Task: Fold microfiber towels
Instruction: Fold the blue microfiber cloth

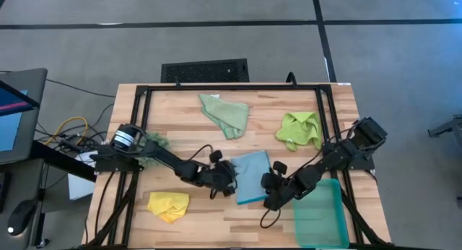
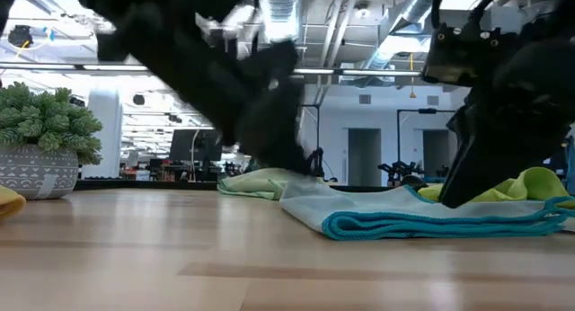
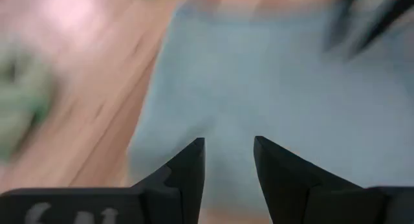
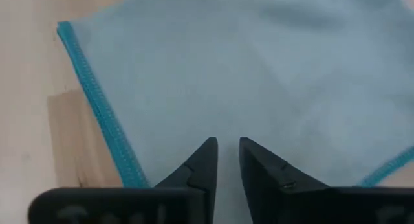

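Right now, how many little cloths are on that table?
4: a light blue towel mid-table between both grippers, a sage green towel behind it, a lime green towel back right, a yellow towel front left.

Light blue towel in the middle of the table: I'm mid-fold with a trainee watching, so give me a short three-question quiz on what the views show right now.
1. True or false: the light blue towel lies inside the teal tray.
2. Multiple choice: which towel lies nearest the left arm's base? A) lime green towel B) yellow towel C) sage green towel
3. Short answer: where do the left end effector and right end effector stand relative to the light blue towel?

Key
1. False. It lies on the wooden table, beside the tray.
2. B.
3. One at each side edge of it, left on the left side, right on the right.
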Available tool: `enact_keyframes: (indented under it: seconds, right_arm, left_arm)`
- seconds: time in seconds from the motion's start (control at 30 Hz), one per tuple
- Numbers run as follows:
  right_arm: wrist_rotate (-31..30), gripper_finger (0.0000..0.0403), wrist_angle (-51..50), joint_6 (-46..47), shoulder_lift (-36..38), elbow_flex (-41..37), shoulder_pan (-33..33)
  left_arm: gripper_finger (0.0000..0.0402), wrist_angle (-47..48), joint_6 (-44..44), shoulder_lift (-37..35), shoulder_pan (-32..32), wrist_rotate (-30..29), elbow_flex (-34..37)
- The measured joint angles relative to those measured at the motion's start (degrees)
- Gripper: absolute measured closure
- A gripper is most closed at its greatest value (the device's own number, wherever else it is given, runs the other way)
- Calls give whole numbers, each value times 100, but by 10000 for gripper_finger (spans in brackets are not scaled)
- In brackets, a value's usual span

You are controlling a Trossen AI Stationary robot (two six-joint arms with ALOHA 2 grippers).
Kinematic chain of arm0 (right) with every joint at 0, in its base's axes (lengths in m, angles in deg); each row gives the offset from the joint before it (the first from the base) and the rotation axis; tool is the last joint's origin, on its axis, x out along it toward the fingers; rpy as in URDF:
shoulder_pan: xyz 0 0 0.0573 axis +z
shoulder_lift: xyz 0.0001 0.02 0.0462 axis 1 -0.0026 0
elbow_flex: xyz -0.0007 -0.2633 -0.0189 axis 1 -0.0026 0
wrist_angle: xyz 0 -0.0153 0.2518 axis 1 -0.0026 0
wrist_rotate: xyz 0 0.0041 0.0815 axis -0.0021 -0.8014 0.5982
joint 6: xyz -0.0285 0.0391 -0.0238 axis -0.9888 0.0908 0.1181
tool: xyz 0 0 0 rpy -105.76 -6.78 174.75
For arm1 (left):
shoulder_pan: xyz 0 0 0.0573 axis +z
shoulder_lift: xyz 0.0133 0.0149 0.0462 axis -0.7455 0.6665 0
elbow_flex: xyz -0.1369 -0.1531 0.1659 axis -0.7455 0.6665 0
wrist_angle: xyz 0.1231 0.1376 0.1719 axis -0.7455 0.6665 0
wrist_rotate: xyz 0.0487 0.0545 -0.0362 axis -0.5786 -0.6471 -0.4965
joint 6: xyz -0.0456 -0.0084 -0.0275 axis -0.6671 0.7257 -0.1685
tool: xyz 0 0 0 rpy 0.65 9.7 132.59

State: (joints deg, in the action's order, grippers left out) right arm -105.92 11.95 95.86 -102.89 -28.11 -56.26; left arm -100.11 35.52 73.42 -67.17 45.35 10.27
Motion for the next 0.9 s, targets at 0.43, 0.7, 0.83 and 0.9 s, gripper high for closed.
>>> enact_keyframes:
  seconds: [0.43, 0.7, 0.83, 0.9]
  right_arm:
    - [999, 300, -63, -689, 28, 4, 280]
    - [981, 300, 71, -936, 28, 166, 304]
    - [962, 301, 83, -1143, 28, 297, 355]
    - [960, 301, 77, -1163, 28, 304, 404]
  left_arm:
    - [274, 1426, -1008, -107, 60, -401, -143]
    - [275, 1249, -680, -188, 41, -830, -264]
    - [275, 1296, -861, -63, 220, -802, -2]
    - [275, 1251, -1012, -8, 281, -684, 128]
